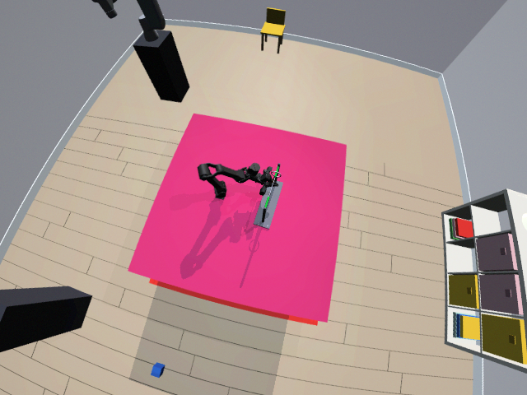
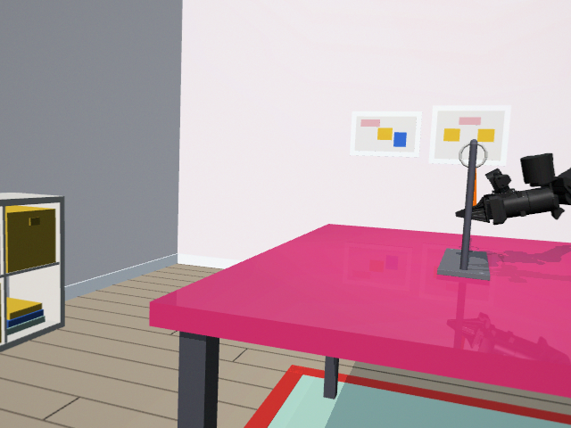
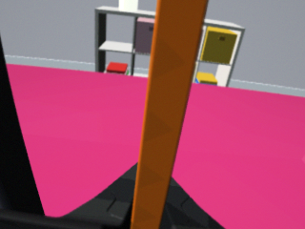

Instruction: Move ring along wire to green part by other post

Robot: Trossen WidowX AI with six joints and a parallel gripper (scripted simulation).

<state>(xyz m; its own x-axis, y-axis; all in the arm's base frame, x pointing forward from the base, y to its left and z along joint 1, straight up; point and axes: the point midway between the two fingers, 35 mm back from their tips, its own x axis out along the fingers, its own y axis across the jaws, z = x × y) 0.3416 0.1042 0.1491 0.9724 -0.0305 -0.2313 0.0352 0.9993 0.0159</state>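
A wire with green end parts (image 1: 267, 202) runs between two posts on a grey base plate (image 1: 272, 211) (image 2: 479, 268) on the pink table (image 1: 183, 238) (image 2: 285, 299). In the side view I look along the wire, so the near post (image 2: 466, 230) hides most of it. The grey ring (image 2: 473, 153) sits at the top of the post line, around the wire close to the near post. Its orange handle (image 2: 474, 194) (image 3: 167, 110) hangs down from it. My gripper (image 1: 268, 177) (image 2: 467, 212) (image 3: 148, 170) is shut on the lower part of the handle, reaching in from the arm's side.
A shelf unit (image 1: 485, 271) (image 2: 28, 267) (image 3: 125, 46) with boxes stands on the floor beyond the table. A yellow chair (image 1: 272, 27), two black camera stands (image 1: 161, 63) (image 1: 38, 314) and a small blue cube (image 1: 157, 369) are on the floor.
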